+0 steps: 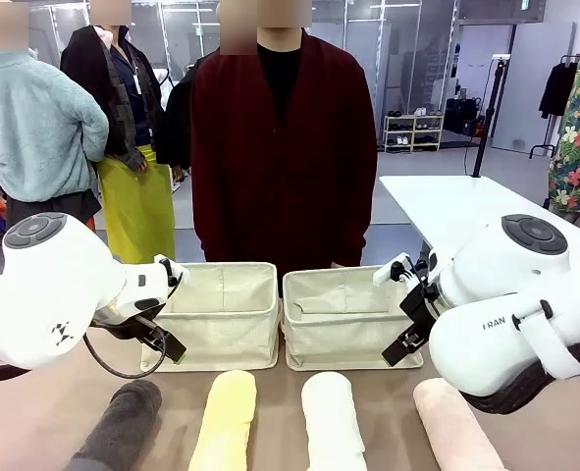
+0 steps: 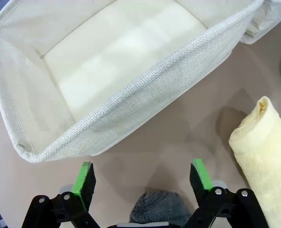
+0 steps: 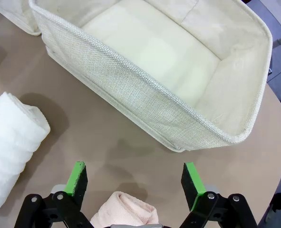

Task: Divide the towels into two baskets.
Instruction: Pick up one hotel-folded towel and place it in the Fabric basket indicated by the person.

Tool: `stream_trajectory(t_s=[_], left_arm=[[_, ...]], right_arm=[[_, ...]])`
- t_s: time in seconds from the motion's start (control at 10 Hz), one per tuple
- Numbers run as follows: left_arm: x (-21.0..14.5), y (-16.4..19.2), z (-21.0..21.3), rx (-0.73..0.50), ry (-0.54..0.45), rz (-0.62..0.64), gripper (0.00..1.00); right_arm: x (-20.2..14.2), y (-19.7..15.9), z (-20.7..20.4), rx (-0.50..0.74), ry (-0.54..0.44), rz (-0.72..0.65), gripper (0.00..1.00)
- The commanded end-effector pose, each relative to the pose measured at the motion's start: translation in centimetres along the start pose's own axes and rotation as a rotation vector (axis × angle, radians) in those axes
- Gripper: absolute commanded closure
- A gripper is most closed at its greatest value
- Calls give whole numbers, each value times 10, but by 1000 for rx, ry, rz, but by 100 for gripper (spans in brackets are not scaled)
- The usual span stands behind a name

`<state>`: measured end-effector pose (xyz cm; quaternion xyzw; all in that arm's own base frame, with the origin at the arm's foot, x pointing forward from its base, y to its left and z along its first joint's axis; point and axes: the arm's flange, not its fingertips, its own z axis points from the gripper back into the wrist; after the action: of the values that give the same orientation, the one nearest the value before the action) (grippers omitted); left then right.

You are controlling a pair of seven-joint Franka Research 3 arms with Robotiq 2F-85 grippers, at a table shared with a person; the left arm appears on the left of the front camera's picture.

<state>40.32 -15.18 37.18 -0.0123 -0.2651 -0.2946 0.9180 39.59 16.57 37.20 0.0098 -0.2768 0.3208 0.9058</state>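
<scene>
My left arm's white plastic shell [image 1: 44, 285] is gleaming glossy, the cream rectangular canvas basket [image 2: 154, 95] is showing coarse matt weave, the pale yellow rolled terry towel [image 2: 266, 152] is looking fluffy, and the brown tabletop [image 2: 178, 142] is looking smooth and matt tbh.

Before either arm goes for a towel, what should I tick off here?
1. Jaws of left hand wide, nothing held: ok.
2. Jaws of right hand wide, nothing held: ok.
3. Upright and empty, left basket and right basket: ok.
4. Rolled, apart on the table: dark grey towel, yellow towel, white towel, pink towel: ok.
5. Aim: left hand over dark grey towel's end, right hand over pink towel's: ok.
6. The person's hands away from baskets: cannot tell.
</scene>
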Motion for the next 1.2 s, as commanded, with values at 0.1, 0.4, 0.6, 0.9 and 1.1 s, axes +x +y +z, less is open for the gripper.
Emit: stream_trajectory(t_s=[0.1,0.4,0.6,0.9,1.1], left_arm=[[0,0,0,0,0,1,0],[16,0,26,-11,-17,-22,0],[27,10,46,-34,4,0,0],[27,42,86,-316,36,116,0],[9,78,112,-615,0,216,0]], right_arm=[[0,1,0,1,0,-1,0],[8,-2,12,25,-11,-4,0],[22,-11,30,74,-22,-18,0],[28,-24,63,311,-43,-68,0],[12,-51,85,537,-65,-175,0]])
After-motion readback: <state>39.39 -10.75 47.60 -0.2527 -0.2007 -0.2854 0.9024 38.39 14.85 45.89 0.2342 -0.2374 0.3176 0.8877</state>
